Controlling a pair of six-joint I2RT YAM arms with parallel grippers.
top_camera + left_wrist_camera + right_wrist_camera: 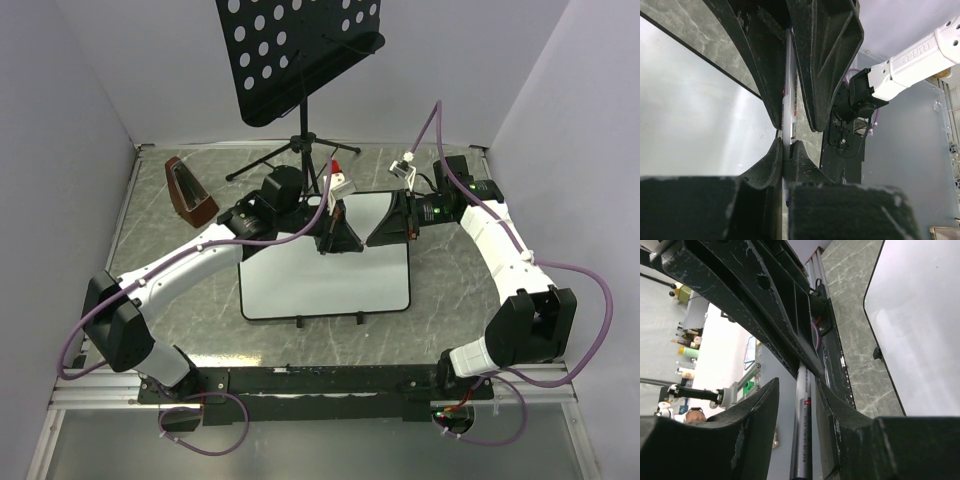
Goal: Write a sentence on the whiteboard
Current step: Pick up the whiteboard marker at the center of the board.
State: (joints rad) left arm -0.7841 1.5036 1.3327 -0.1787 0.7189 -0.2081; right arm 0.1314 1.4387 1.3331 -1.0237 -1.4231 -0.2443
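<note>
The whiteboard [325, 285] lies flat on the marble table and also shows in the left wrist view [690, 110] and the right wrist view [920, 325]. No sentence shows on the part of the board in view. My left gripper [335, 240] hangs over the board, shut on a grey marker [789, 115]. My right gripper [385, 232] faces it from the right. Its jaws straddle the marker's [803, 430] other end: open, the barrel lying by one finger with a gap to the other.
A black perforated music stand [300, 50] on a tripod stands behind the board. A brown wedge-shaped object [190, 190] sits at the back left. A small red item [343, 175] lies near the board's far edge. Walls close in the table.
</note>
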